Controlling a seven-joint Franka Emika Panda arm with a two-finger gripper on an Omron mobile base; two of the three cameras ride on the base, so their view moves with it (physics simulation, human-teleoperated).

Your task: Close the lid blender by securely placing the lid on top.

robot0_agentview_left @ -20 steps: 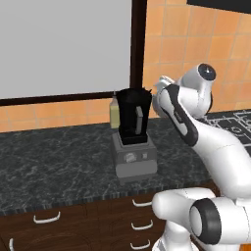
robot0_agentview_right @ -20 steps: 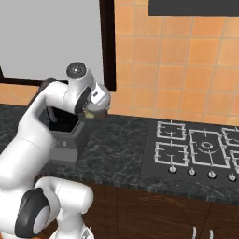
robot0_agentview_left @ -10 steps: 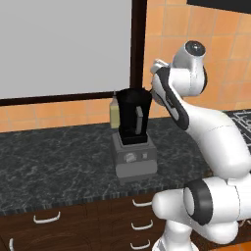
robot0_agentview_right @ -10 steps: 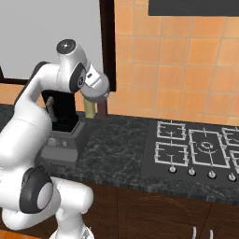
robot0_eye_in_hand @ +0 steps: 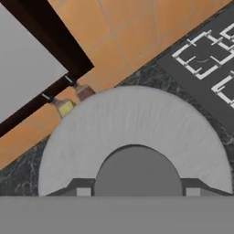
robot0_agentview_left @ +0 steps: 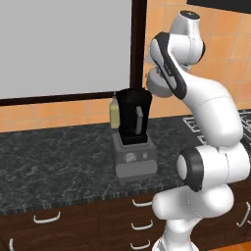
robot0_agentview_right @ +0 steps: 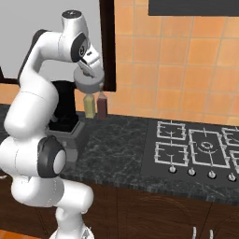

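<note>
My arm rises from the base, bends back at the elbow, and peaks well above the counter (robot0_agentview_left: 59, 162); the wrist then folds downward so my hand points at the worktop.

My gripper (robot0_agentview_right: 88, 79) is clamped on the lid (robot0_agentview_right: 89, 84). In the hand view the lid (robot0_eye_in_hand: 132, 137) is a broad light-grey disc with its raised centre knob sitting between my two dark fingertips (robot0_eye_in_hand: 83, 191), which press in on either side of it. The lid hangs level, face down, in the air.

In the right base view the lid sits above and to the right of the blender (robot0_agentview_right: 65, 109), higher than the jar's mouth, over the two bottles at the wall. In the left base view my hand and the lid (robot0_agentview_left: 159, 86) are up beside the jar's upper right rim, not on it. The blender (robot0_agentview_left: 133, 132) stands upright on the dark stone counter, dark jar on its grey base with the round dial facing forward, mouth open.

Behind the blender, against the orange tiled wall (robot0_agentview_right: 186, 60): a pale yellowish bottle (robot0_agentview_right: 89, 106) and a dark reddish bottle (robot0_agentview_right: 101, 105), side by side. In the hand view they show small, beyond the lid's edge, near the dark window frame (robot0_eye_in_hand: 50, 41).

The hob (robot0_agentview_right: 200, 147) lies further right on the counter, well apart from the blender.
</note>
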